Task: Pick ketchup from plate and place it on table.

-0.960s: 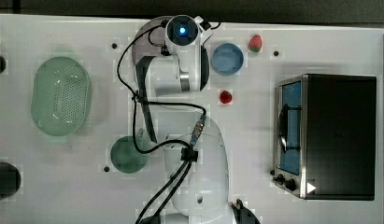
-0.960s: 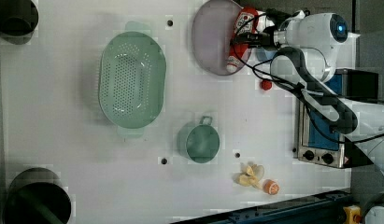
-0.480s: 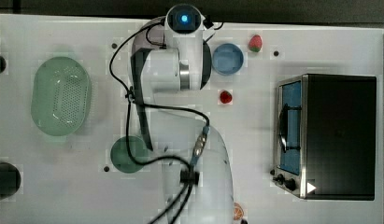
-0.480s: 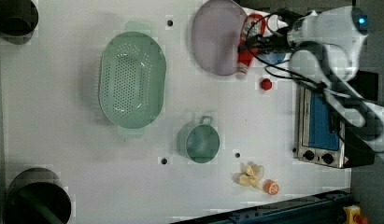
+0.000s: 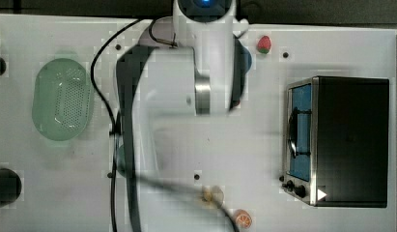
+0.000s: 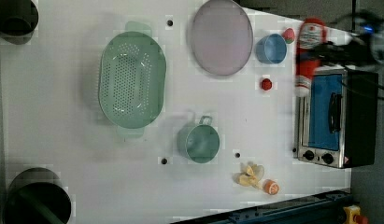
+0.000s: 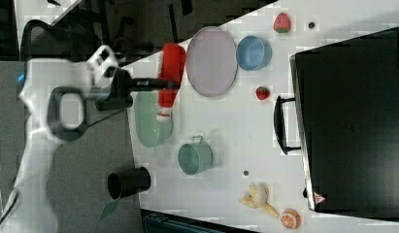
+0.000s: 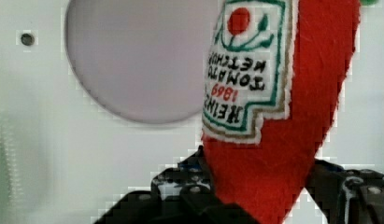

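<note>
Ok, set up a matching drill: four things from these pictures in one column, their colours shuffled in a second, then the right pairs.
Things:
1. plate
2. ketchup bottle
3. perforated basket
4. small bowl beside the plate

Colours:
A. blue
B. red with a white label
C. pale pink-mauve
D. light green

Pairs: 1-C, 2-B, 3-D, 4-A

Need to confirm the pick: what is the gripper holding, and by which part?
The gripper holds the red ketchup bottle, clamped around its body below the label, lifted clear of the plate.
</note>
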